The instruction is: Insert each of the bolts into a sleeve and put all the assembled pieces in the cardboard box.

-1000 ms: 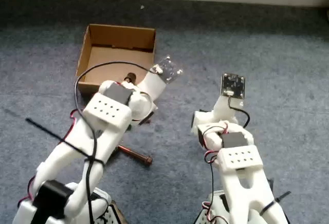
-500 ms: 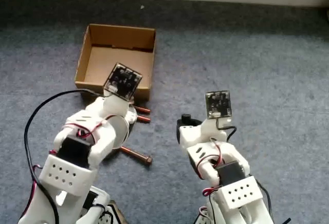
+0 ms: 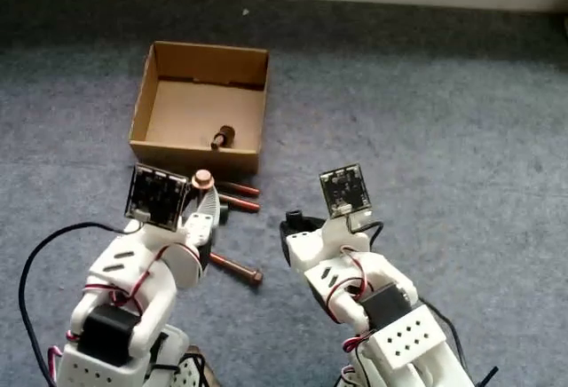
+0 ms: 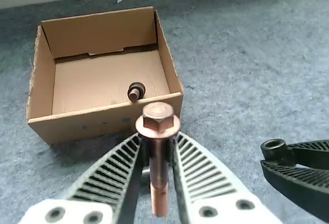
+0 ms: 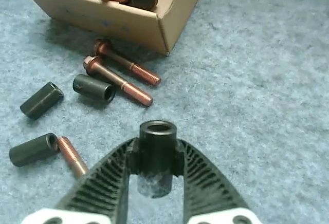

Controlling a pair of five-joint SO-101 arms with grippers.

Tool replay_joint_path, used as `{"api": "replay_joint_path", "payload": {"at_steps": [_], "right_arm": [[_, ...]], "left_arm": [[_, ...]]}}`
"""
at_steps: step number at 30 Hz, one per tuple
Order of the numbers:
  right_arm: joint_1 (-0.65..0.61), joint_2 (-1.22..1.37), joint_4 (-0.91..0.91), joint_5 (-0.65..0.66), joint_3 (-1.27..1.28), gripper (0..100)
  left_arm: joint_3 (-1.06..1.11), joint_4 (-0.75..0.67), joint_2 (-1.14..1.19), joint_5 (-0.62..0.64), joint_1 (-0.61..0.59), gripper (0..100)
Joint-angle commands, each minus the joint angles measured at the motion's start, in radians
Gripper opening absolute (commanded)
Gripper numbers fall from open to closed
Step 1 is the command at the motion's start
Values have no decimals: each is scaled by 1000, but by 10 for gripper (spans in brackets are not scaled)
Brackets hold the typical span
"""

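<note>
Two holds | left tool (image 4: 158, 144) clamps bolt (image 4: 157, 120) | right tool (image 5: 157, 154) clamps sleeve (image 5: 157, 131) | right wrist: loose sleeves (image 5: 93, 87) near box (image 5: 110, 23)

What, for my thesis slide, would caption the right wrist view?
Right end effector grips a black sleeve; loose bolts and sleeves lie beside the cardboard box.

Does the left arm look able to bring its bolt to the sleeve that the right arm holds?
Probably yes. The left tool grips the bolt, the right tool holds the sleeve close beside it, and nothing stands between them.
</note>
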Motion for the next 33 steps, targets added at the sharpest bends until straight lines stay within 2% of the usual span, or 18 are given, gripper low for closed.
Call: {"api": "replay_joint_path", "payload": {"at_steps": [1,4,8,15,19,25,33], "right_arm": [[-13,-38,-48,12,-13,5],[-13,-116,-45,14,-12,5],[-44,-277,-61,112,85,5],[-153,-575,-105,218,266,5],[-186,-555,-162,236,305,5],[-236,-568,-298,238,377,5],[-245,-568,-328,238,378,5]], "left_arm": [[45,-25,-188,6,-7,5],[50,-25,-213,6,-7,5],[47,-38,-200,8,-2,5],[44,-183,-200,83,-1,5],[-10,-207,-200,87,8,5],[-51,-207,-200,120,165,5],[-51,-206,-200,120,254,5]]}}
